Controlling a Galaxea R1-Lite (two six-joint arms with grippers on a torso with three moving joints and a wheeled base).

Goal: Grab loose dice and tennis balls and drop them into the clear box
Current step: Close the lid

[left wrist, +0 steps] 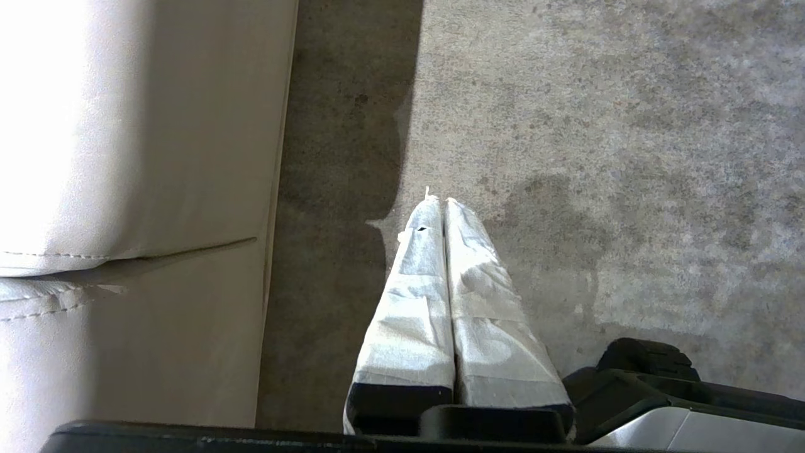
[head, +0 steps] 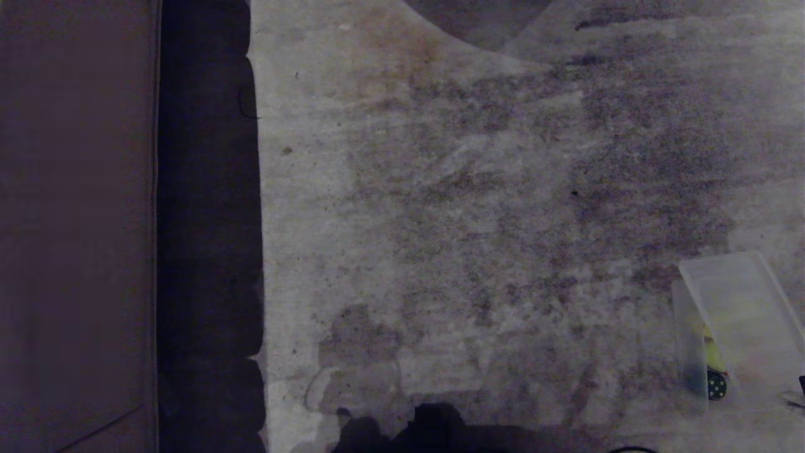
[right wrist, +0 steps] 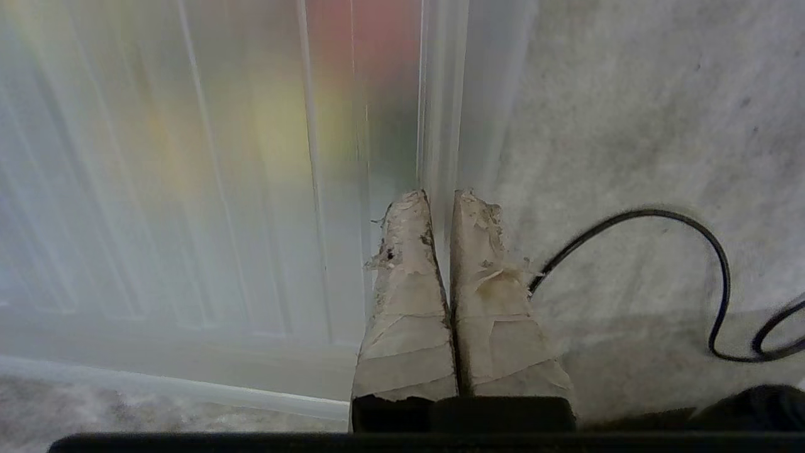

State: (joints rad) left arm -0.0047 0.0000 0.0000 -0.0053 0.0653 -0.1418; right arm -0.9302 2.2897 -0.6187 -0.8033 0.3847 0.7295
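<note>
Translucent plastic blurs everything: the clear box [head: 690, 340] sits near right on the carpet [head: 478, 207], lid [head: 745, 314] over it, one dark green die [head: 716, 385] discernible. My right gripper [right wrist: 440, 204], closed on the lid's edge, holds the lid; my left gripper [left wrist: 438, 207] rests closed.

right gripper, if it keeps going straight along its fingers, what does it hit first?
Most likely the clear box under the lid: the shut right gripper has the lid's edge between its tips. Depth is unclear, so it might just slip past onto the carpet beside it.
</note>
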